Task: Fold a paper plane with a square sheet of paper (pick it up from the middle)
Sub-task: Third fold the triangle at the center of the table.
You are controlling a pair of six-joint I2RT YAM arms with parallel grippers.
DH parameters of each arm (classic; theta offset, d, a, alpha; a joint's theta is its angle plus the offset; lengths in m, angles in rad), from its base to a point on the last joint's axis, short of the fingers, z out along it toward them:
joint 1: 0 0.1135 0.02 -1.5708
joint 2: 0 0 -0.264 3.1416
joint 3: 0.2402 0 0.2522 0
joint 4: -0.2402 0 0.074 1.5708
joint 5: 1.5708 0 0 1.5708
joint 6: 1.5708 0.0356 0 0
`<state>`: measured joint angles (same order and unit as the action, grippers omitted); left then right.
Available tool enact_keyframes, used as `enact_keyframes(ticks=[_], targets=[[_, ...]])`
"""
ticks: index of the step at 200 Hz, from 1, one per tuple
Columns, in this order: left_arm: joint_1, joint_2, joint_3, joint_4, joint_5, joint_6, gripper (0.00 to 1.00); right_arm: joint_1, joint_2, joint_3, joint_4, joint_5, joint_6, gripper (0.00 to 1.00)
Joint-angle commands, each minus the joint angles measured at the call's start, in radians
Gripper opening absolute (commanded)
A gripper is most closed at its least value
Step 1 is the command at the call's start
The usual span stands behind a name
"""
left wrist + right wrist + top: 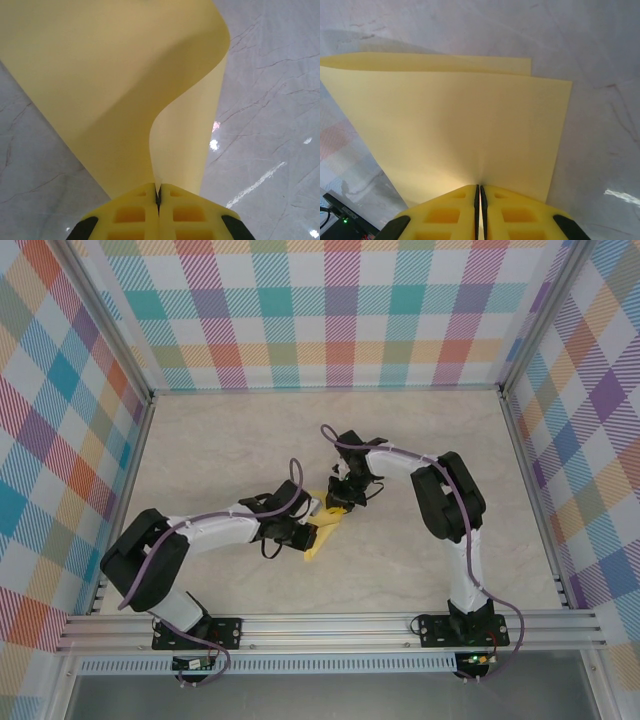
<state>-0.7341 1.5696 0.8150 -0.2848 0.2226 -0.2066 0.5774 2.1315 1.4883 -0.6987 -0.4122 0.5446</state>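
Pinching the square sheet of paper (323, 535) between fully closed fingers, the left gripper (158, 194) is holding its curled edge; the right gripper (480, 189) is clamping 2 stacked layers. The sheet is resting between both arms on the table (220, 450).

Seemingly one sheet of paper (460, 125) and two claws (158, 197) (480, 192).

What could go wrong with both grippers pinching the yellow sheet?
1. The left gripper and right gripper each pinch the square sheet of paper by a small bite; pulling apart may tear it or slip it free.
2. It bows loosely near the left gripper, so a crease could land crooked.
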Motion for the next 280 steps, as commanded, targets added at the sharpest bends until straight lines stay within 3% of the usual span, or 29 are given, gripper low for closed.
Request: enact_keyframes(ticks=[1, 157, 280], targets=[[0.018, 0.017, 0.035, -0.049, -0.014, 0.024, 0.00, 0.006, 0.032, 0.014, -0.053, 0.044, -0.023, 0.13], [0.024, 0.064, 0.096, -0.099, -0.091, 0.053, 0.00, 0.006, 0.044, 0.007, -0.070, 0.059, -0.014, 0.14], [0.024, 0.095, 0.109, -0.100, -0.091, 0.057, 0.00, 0.006, 0.047, 0.006, -0.073, 0.054, -0.008, 0.14]])
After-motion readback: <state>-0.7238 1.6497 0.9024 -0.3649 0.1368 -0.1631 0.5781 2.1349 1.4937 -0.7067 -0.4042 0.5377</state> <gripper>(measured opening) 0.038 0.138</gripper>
